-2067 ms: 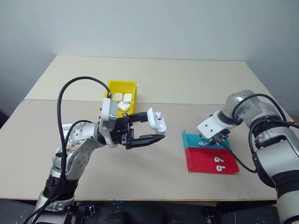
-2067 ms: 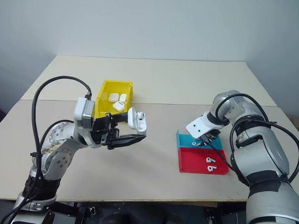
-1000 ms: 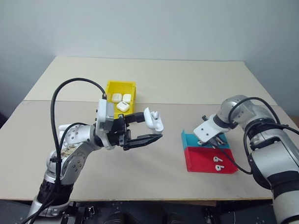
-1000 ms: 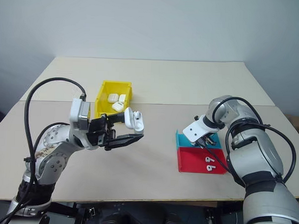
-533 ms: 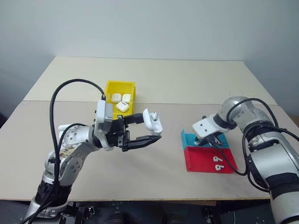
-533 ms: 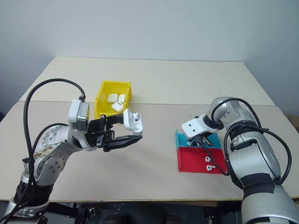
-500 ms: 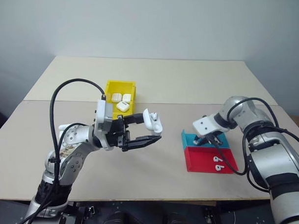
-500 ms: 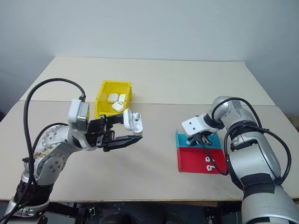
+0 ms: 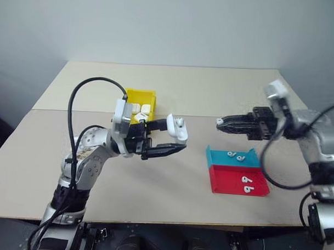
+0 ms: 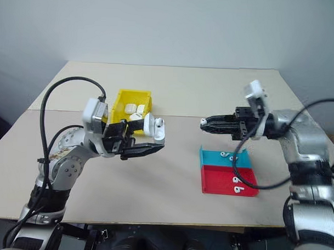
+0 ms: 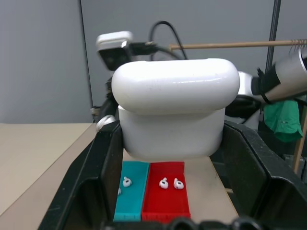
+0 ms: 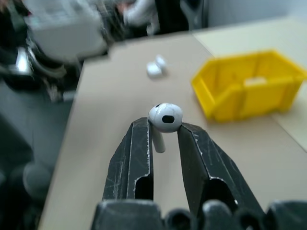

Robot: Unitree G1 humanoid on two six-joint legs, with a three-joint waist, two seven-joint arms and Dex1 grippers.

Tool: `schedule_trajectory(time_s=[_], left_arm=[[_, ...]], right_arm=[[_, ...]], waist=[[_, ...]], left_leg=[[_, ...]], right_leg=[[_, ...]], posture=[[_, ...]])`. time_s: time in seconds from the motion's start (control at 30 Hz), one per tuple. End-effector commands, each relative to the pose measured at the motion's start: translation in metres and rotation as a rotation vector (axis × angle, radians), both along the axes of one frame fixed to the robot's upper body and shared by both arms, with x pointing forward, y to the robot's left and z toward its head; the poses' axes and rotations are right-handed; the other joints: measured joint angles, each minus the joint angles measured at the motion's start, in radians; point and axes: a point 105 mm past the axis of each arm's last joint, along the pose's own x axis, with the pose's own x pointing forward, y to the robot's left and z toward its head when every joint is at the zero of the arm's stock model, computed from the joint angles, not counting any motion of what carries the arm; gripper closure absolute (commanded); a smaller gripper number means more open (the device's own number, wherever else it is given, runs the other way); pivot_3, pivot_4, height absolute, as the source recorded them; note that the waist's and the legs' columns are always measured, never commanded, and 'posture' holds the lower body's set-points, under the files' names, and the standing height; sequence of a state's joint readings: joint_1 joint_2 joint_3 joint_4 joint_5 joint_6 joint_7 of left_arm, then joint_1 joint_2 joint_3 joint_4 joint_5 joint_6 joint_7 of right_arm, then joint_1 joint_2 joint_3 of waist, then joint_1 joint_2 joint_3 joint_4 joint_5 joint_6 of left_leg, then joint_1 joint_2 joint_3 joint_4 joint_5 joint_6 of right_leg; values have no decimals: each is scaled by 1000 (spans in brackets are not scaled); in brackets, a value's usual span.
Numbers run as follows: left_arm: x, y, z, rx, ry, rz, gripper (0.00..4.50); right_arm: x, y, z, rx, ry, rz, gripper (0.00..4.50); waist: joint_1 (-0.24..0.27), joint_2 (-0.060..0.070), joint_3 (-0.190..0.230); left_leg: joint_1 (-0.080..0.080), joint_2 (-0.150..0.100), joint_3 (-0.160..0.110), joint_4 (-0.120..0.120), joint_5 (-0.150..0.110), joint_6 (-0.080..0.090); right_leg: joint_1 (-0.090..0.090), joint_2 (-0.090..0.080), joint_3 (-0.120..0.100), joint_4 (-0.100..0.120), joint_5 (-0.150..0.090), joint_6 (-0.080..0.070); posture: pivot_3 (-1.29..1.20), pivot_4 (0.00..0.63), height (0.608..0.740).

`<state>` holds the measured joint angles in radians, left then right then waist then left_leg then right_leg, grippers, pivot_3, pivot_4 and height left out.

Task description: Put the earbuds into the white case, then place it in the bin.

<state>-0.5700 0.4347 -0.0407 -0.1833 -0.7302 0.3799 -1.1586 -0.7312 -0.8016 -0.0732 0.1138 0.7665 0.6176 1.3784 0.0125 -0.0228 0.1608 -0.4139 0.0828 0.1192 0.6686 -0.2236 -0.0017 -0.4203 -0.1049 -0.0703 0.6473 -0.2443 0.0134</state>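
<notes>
My left gripper [image 9: 176,137] is shut on the white case [image 9: 176,130], held in the air over the table with its lid flipped up; the left wrist view has the case [image 11: 175,115] between the two black fingers. To its right, my right gripper [image 9: 219,123] points level toward the case and is shut on one of the earbuds [image 12: 165,117], stem down between the fingertips. A gap separates earbud and case. More earbuds [image 9: 235,156] lie in the teal tray, two more [image 9: 245,183] in the red tray. The yellow bin [image 9: 139,95] stands behind my left hand.
Several white cases [image 9: 140,108] lie in the yellow bin. The teal tray [image 9: 218,158] and the red tray [image 9: 225,182] sit one behind the other on the table below my right gripper. The beige table [image 9: 170,180] is bare in front.
My right gripper has risen from the teal tray with an earbud and turned to point left toward the case. The left gripper has stayed put with the case.
</notes>
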Motion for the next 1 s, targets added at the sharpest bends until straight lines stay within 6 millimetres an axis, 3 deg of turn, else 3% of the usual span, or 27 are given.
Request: schedule_trajectory(time_s=[0.03,0.13,0.3,0.53,1.0], left_arm=[[-2,-7,9,0,-33,-60,1728],[0,-12,9,11,-34,-89,1728],[3,-16,10,13,-37,-112,1728],[4,-18,11,13,-43,-131,1728],[0,-17,7,-1,-47,-106,1728]], right_arm=[[-41,15,36,212,-47,35,3902],[-64,27,41,286,-78,18,3902],[-77,48,40,335,-58,-9,3902],[-71,63,26,274,-28,-46,3902],[-73,68,14,170,-33,-8,3902]], waist=[[0,0,0],[0,0,0],[-1,0,0],[-1,0,0],[-1,0,0]], left_leg=[[0,0,0,0,0,0],[0,0,-1,0,0,1],[0,0,-1,0,-2,4],[-1,-1,-1,0,-2,4],[-1,-1,-2,0,-3,5]], right_leg=[[0,0,0,0,0,0],[0,0,0,0,0,0],[1,0,0,0,0,0],[0,0,0,-1,0,0],[0,0,0,-1,0,0]], posture=[[0,150,740],[0,150,740],[0,150,740],[0,150,740],[0,150,740]])
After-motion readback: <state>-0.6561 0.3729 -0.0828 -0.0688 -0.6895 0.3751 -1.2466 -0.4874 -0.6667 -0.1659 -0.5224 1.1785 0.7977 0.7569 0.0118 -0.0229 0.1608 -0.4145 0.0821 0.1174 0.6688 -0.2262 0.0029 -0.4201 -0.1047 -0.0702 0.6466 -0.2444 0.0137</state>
